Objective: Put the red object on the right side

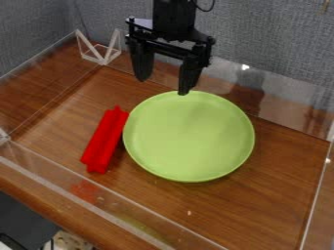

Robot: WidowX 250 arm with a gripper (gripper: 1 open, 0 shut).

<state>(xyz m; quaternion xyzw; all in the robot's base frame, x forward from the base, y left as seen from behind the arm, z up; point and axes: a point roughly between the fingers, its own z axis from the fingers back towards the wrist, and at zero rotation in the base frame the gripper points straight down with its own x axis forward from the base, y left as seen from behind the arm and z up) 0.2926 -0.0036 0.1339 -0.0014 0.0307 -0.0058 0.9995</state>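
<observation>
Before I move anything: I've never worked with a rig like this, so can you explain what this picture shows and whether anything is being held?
There is only one picture, taken by a camera looking down at the table from the front, facing the robot. The dark machine reaching in at the top is a single robot arm. Its lower end is the claw, two dark fingers spread wide apart and pointing down. Nothing is held between them.

On the wooden table lie a round lime-green plate and, beside it toward the picture's left edge, a long red block. The block lies at a slant, close to the plate's rim; whether they touch is hard to tell. A small white wire-like frame stands near the back left of the picture.
</observation>
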